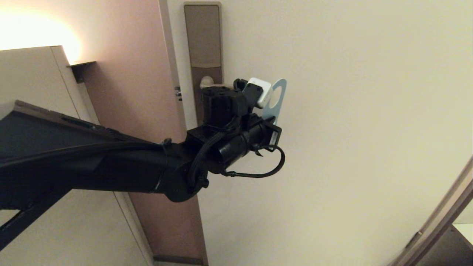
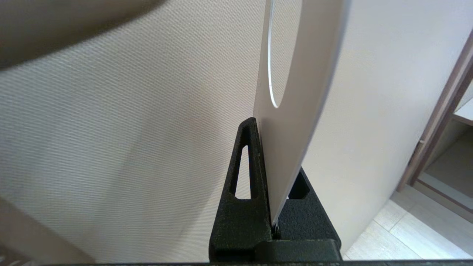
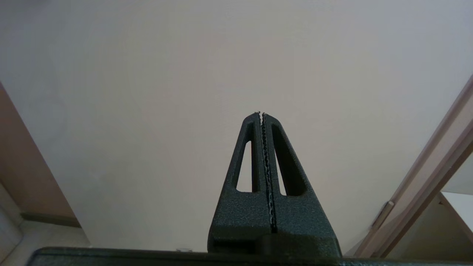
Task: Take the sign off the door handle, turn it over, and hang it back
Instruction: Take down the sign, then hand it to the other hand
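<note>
1 arm does the work: the left gripper [image 2: 275, 221] is clenched on the lower end of the sign [image 2: 295, 122], pinching the flat card edge-on between its fingers [image 2: 244, 207] so that the oval hole stands clear above the grip. In the head view the sign [image 1: 278, 96] shows its teal-blue side, held upright just in front of the door [image 1: 369, 111] and close to the outer end of the door handle [image 1: 207, 82], most of which the arm hides. Whether the hole is already over the lever I cannot tell. Gripping low probably leaves the hole free to slip onto the lever. No writing is readable on either face. The right gripper [image 3: 261, 114] is parked, clenched on nothing, facing the bare door.
</note>
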